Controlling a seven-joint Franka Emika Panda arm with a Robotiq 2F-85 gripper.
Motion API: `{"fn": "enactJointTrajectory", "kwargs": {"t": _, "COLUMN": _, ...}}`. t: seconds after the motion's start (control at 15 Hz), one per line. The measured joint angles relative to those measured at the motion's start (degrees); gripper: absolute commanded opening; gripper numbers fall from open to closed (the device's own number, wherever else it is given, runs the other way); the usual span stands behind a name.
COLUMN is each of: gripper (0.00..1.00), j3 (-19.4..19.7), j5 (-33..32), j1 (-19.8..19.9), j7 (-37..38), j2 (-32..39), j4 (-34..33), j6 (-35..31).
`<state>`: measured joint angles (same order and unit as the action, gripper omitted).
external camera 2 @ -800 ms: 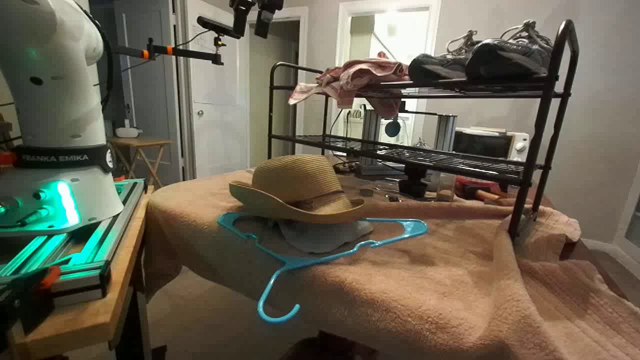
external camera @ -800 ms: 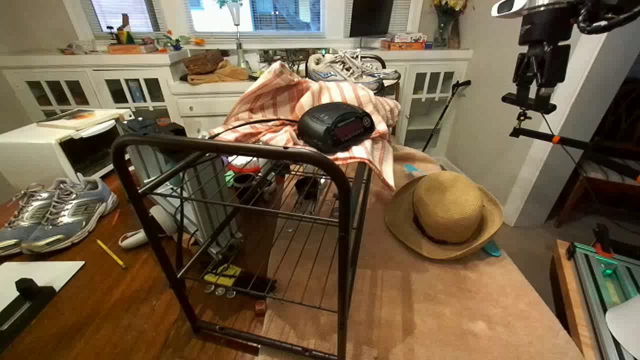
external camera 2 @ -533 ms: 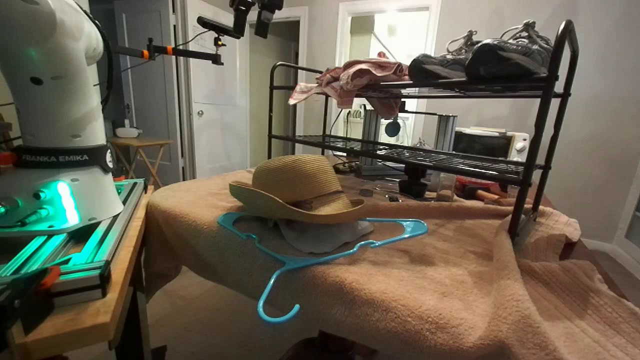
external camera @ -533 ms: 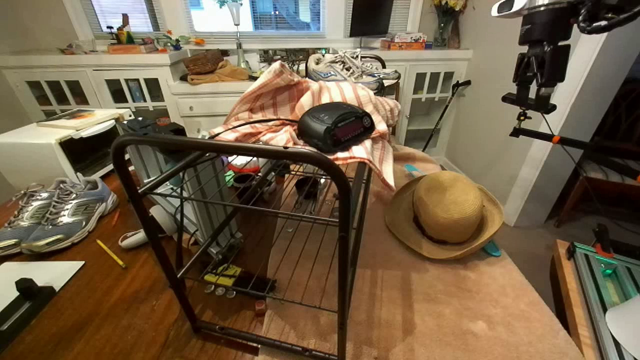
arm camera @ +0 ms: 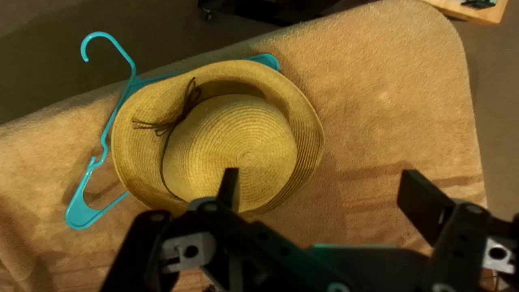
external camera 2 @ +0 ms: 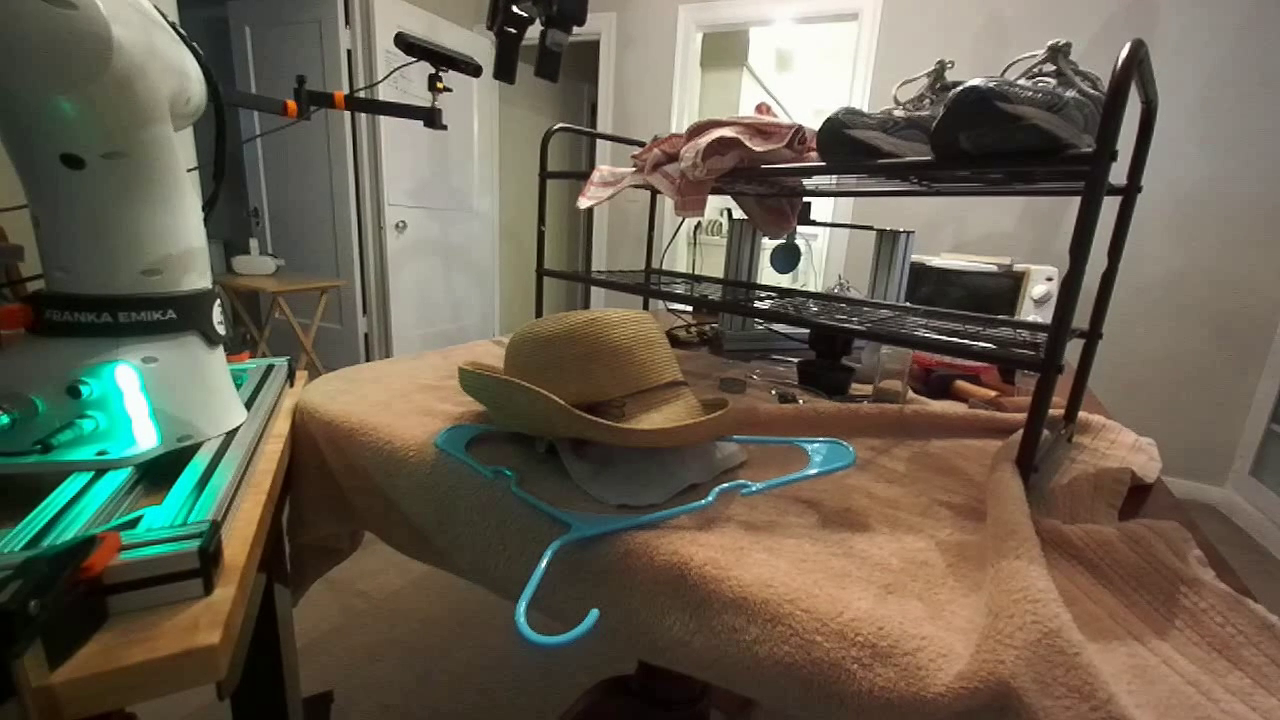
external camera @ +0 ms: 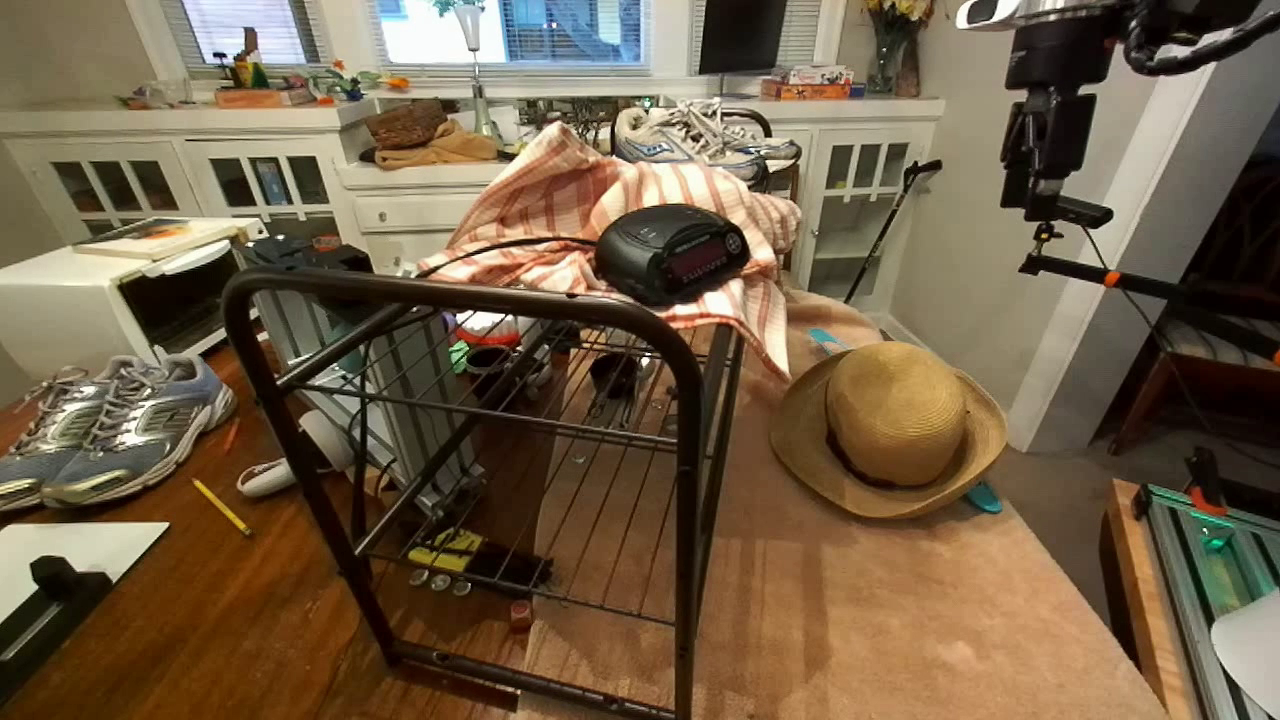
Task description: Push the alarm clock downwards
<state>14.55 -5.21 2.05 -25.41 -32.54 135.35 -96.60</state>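
Note:
The alarm clock (external camera: 672,253) is black, glossy and rounded, with a dark display on its front. It sits upright on the striped cloth (external camera: 560,180) on top of the rack in an exterior view. It is not visible in the other views. My gripper (external camera: 1035,205) hangs high at the upper right there, well apart from the clock. It shows at the top edge of an exterior view (external camera 2: 528,72). In the wrist view my gripper (arm camera: 320,176) has its fingers wide apart with nothing between them, above the tan straw hat (arm camera: 239,150) and blanket.
The black metal rack (external camera: 690,480) holds the cloth and shoes (external camera 2: 1015,115) on top. A blue hanger (external camera 2: 600,522) lies under the hat on the blanket (external camera 2: 850,590). A camera bar (external camera 2: 380,108) reaches out near my gripper. A cable (external camera: 510,243) runs from the clock.
My gripper has shifted toward the rack and turned a little; it moves left in an exterior view and right and slightly down in an exterior view. The clock, cloth and hat have not moved.

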Motion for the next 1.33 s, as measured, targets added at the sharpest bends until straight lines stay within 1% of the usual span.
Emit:
{"fn": "enactJointTrajectory", "kwargs": {"t": 0.27, "gripper": 1.00, "j3": -6.45, "j5": 0.40, "j1": -0.91, "j7": 7.76, "j2": 4.60, "j4": -2.88, "j6": -5.05}}
{"fn": "enactJointTrajectory", "kwargs": {"t": 0.53, "gripper": 1.00, "j3": -10.61, "j5": 1.89, "j1": -1.86, "j7": 13.55, "j2": 9.46, "j4": -7.65, "j6": -7.34}}
{"fn": "enactJointTrajectory", "kwargs": {"t": 0.8, "gripper": 1.00, "j3": -13.12, "j5": 4.24, "j1": -3.10, "j7": 16.19, "j2": 13.06, "j4": -12.86, "j6": -10.17}}
{"fn": "enactJointTrajectory", "kwargs": {"t": 1.0, "gripper": 1.00, "j3": -14.48, "j5": 5.10, "j1": -4.19, "j7": 16.23, "j2": 14.65, "j4": -16.03, "j6": -11.23}}
{"fn": "enactJointTrajectory", "kwargs": {"t": 1.33, "gripper": 1.00, "j3": -14.72, "j5": 5.50, "j1": -4.69, "j7": 16.19, "j2": 15.39, "j4": -17.40, "j6": -11.36}}
